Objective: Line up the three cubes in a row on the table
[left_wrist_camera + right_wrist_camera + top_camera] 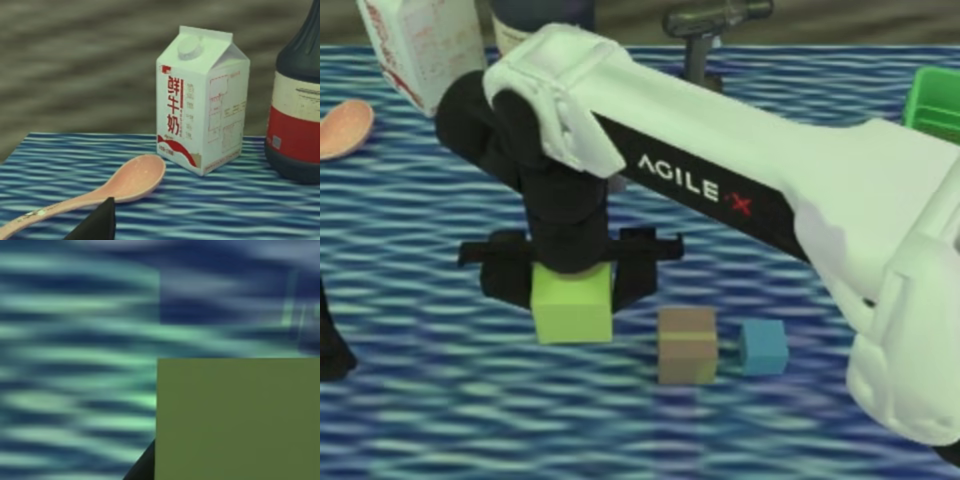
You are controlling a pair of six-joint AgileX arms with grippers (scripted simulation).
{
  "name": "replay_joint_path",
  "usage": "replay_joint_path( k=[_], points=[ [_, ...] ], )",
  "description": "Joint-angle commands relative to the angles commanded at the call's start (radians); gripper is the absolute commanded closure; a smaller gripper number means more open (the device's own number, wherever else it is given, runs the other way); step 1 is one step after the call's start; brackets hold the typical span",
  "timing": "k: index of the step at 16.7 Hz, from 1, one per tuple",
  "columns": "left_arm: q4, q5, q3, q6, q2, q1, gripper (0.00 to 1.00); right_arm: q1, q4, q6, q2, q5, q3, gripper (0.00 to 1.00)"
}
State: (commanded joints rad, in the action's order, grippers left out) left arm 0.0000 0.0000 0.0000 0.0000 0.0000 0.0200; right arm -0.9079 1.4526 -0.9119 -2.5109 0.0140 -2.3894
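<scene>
Two cubes stand near the table's [440, 420] front middle, with a third held above the table. The lime-green cube [572, 308] is leftmost, the tan-olive cube [687, 345] is to its right, and the small teal cube [763, 347] comes after a narrow gap. My right gripper [572, 285] reaches in from the right and is shut on the lime-green cube, a black finger against each side. In the right wrist view that cube [235, 420] fills the near corner with one fingertip [145, 465] pressed to its side. My left arm [328, 345] stays parked at the left edge, gripper open.
A milk carton [420, 45] and a dark bottle [540, 20] stand at the back left, with a pink spoon [345, 128] beside them. A green basket [935, 100] sits at the back right. A grey tool [715, 25] stands at the back middle.
</scene>
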Motion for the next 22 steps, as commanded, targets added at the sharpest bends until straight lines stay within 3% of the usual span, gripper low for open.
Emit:
replay_joint_path(
  k=[7, 15, 20, 22],
  points=[
    [0.0, 0.0, 0.0, 0.0, 0.0, 0.0, 0.0, -0.026, 0.009, -0.041, -0.005, 0.0, -0.028, 1.0],
    [0.0, 0.0, 0.0, 0.0, 0.0, 0.0, 0.0, -0.031, -0.245, -0.043, -0.012, 0.001, 0.222, 1.0],
    [0.0, 0.0, 0.0, 0.0, 0.0, 0.0, 0.0, -0.032, -0.259, -0.044, -0.014, 0.001, 0.236, 1.0],
    [0.0, 0.0, 0.0, 0.0, 0.0, 0.0, 0.0, -0.032, -0.259, -0.044, -0.014, 0.001, 0.236, 0.85]
  ],
)
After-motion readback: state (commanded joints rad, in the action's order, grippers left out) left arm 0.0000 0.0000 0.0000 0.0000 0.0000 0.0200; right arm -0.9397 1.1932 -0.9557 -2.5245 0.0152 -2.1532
